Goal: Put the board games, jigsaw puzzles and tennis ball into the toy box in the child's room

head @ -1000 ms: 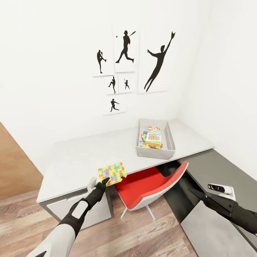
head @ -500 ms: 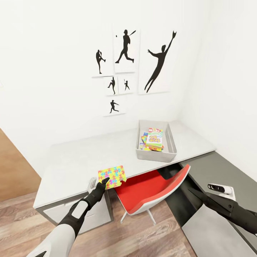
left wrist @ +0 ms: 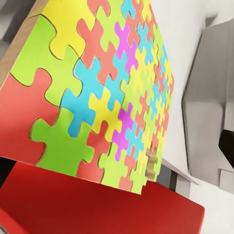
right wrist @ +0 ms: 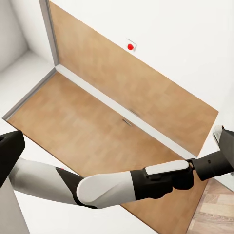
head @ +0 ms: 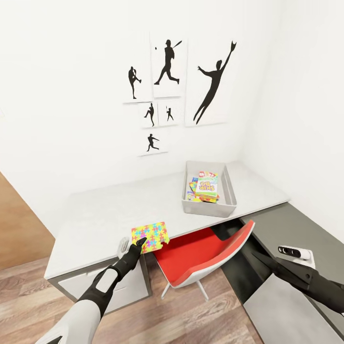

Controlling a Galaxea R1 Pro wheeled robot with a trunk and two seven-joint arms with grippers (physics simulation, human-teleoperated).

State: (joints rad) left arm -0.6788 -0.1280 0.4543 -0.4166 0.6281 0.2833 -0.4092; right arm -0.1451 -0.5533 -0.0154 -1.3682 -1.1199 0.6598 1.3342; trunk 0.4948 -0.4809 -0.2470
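Note:
My left gripper [head: 140, 243] is open around the edge of a jigsaw puzzle [head: 151, 236], a small multicoloured mosaic square held above the front edge of the light-grey table [head: 105, 215]. Seen close in the left wrist view, the puzzle [left wrist: 97, 97] is tilted. The grey toy box [head: 205, 209] stands on the table to the right and further back, and its wall [left wrist: 204, 97] shows past the puzzle. Flat board games lie inside, a SKIP-BO box [head: 206, 187] on top. My right gripper [head: 262, 260] hangs low at the right over the dark cabinet, open and holding nothing.
A red chair [head: 200, 253] is tucked under the table between my arms, directly below the puzzle. A lower dark grey side cabinet [head: 286, 229] runs along the right wall. A wooden door [head: 19, 224] is at the left. Silhouette posters hang above the table.
The whole picture shifted slightly a second ago, so the camera moved a little; since half a second ago nothing has moved. The puzzle stays in my left gripper.

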